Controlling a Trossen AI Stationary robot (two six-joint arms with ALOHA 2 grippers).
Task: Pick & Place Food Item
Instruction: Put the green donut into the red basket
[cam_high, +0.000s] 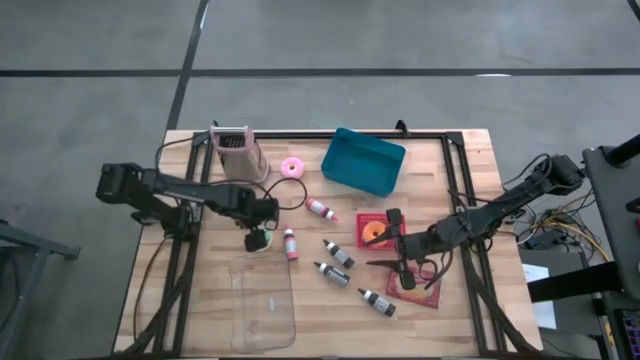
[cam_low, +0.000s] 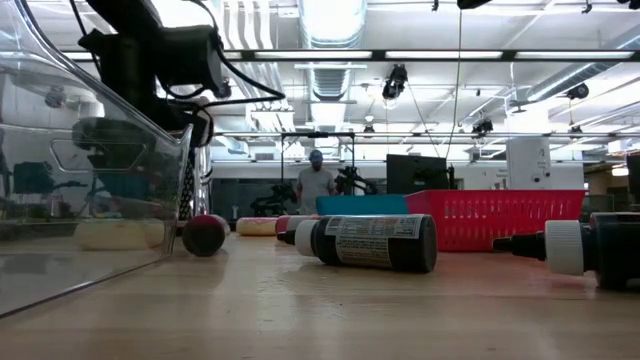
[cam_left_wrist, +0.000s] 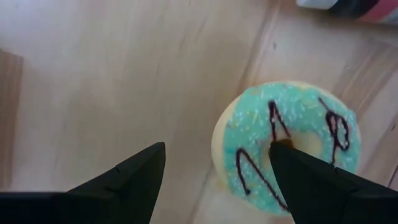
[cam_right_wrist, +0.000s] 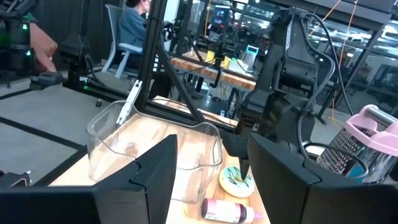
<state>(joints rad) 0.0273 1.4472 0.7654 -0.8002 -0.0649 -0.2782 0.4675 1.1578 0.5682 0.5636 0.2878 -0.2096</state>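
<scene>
A doughnut with teal icing and dark drizzle (cam_left_wrist: 289, 143) lies flat on the wooden table (cam_high: 440, 160), just beyond the clear container (cam_high: 262, 300). My left gripper (cam_left_wrist: 217, 149) points straight down over it and is open. One finger (cam_left_wrist: 311, 180) stands over the doughnut's hole and the other (cam_left_wrist: 134, 177) over bare wood beside its rim. The doughnut (cam_right_wrist: 236, 180) also shows in the right wrist view, under the left arm. My right gripper (cam_high: 393, 243) hangs level over the red trays at the right, open with nothing between its fingers. My left gripper comes at the teal doughnut from above, one fingertip (cam_left_wrist: 278, 147) over the hole and the other outside the rim. Whether a finger touches the doughnut I cannot tell. The doughnut lies flat on the table.
A pink doughnut (cam_high: 292, 167), a pink grater (cam_high: 238, 152) and a teal bin (cam_high: 362, 160) stand at the far side. Several small bottles (cam_high: 338, 252) lie mid-table, one (cam_high: 290, 244) close to the teal doughnut. Red trays (cam_high: 415, 285) lie at the right.
</scene>
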